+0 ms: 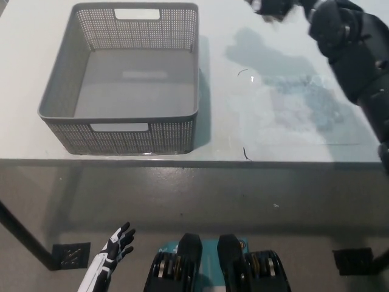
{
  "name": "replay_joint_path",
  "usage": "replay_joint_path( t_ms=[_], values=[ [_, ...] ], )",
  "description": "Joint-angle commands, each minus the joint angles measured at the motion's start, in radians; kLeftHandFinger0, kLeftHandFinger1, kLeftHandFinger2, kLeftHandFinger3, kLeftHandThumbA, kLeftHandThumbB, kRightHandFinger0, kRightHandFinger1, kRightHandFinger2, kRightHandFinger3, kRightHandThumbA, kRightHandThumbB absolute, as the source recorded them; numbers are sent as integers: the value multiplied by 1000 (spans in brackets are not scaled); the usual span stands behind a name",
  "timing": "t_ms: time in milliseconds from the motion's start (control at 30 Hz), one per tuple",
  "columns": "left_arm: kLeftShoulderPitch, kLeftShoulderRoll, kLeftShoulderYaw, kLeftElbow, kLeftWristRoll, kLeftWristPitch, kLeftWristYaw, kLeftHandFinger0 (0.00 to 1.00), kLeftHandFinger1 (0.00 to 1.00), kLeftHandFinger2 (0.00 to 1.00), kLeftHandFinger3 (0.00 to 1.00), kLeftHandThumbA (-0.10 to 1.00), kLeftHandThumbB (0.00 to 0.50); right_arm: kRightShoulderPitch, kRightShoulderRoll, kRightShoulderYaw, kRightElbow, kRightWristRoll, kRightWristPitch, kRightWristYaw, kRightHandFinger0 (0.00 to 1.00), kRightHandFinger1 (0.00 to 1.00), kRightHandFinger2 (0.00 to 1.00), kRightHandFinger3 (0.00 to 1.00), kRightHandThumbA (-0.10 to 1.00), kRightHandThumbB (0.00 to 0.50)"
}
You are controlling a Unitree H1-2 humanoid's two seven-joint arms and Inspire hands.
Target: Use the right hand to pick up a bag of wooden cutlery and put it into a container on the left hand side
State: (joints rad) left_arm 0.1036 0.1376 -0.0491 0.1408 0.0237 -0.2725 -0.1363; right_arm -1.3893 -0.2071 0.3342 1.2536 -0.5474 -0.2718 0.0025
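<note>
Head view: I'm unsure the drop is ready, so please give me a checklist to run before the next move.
1. Basket empty, with room for the bag: ok.
2. Basket standing flat on the table: ok.
3. Right hand holding the bag: ok; it is blurred at the picture's top edge and a bit of the bag shows.
4. Right hand above the basket: not ok; it is off to the basket's right.
5. Left hand out of the way: ok; it rests open, below the table's edge.

The white table is carrying a grey perforated basket, which is sitting on its left part near the front edge.
</note>
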Motion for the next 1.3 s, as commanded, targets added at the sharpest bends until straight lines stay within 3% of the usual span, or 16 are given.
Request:
replay_joint_path(
  t_ms=[0, 367, 567, 733, 900, 967, 1000, 1033, 1067, 1100, 1133, 1167, 1200, 1267],
  values=[
    [-1, 13, -5, -12, 16, -14, -1, 1000, 1000, 1000, 1000, 1000, 134, -147, 41, -25, -41, 53, -76, -27, 0, 373, 797, 893, -100, 161],
    [-10, 15, -10, -5, 9, -17, -12, 1000, 1000, 1000, 1000, 1000, 132, -219, 213, -7, 6, 43, -25, -48, 0, 439, 837, 942, -100, 176],
    [-4, 19, -23, -24, 19, 3, -19, 1000, 1000, 1000, 1000, 1000, 133, -207, 277, 9, 45, 26, -26, -74, 0, 400, 773, 843, -100, 216],
    [-5, 22, -29, -32, 23, 3, -19, 1000, 1000, 1000, 1000, 1000, 146, -192, 298, 38, 75, 12, -9, -68, 0, 432, 855, 850, -100, 207],
    [-19, 32, -27, -28, 25, -16, -16, 1000, 1000, 1000, 1000, 1000, 113, -188, 295, 69, 110, 4, -8, -56, 0, 385, 781, 809, -100, 209],
    [-19, 33, -27, -35, 23, -10, -16, 1000, 1000, 1000, 1000, 1000, 110, -187, 290, 78, 113, 1, -10, -62, 0, 365, 730, 740, -100, 215],
    [-19, 35, -28, -37, 20, -5, -18, 1000, 1000, 1000, 1000, 1000, 121, -188, 288, 85, 115, -3, 6, -64, 4, 356, 682, 654, -100, 233],
    [-18, 36, -29, -38, 21, -6, -18, 1000, 1000, 1000, 1000, 1000, 122, -190, 286, 86, 116, 0, 28, -50, 29, 300, 538, 699, -36, 237],
    [-20, 35, -29, -38, 21, -6, -17, 1000, 1000, 1000, 1000, 1000, 123, -194, 284, 88, 118, 1, 47, -33, 68, 339, 599, 775, 39, 249],
    [-21, 35, -30, -36, 20, -6, -17, 1000, 1000, 1000, 1000, 1000, 132, -197, 282, 93, 119, 0, 64, -17, 256, 520, 748, 912, 240, 289],
    [-20, 35, -30, -33, 20, -9, -17, 1000, 1000, 1000, 1000, 1000, 136, -199, 280, 101, 119, -5, 83, 3, 622, 807, 923, 1000, 371, 303],
    [-19, 34, -31, -30, 23, -12, -15, 1000, 1000, 1000, 1000, 1000, 132, -200, 277, 105, 118, -5, 94, 23, 892, 1000, 1000, 1000, 452, 330],
    [-20, 34, -31, -29, 24, -15, -14, 1000, 1000, 1000, 1000, 1000, 131, -200, 273, 106, 116, 0, 102, 38, 988, 1000, 1000, 1000, 479, 344],
    [-17, 34, -31, -34, 27, -4, -12, 1000, 1000, 1000, 1000, 1000, 131, -201, 266, 92, 113, 23, 131, 89, 1000, 1000, 1000, 1000, 645, 404]
  ],
)
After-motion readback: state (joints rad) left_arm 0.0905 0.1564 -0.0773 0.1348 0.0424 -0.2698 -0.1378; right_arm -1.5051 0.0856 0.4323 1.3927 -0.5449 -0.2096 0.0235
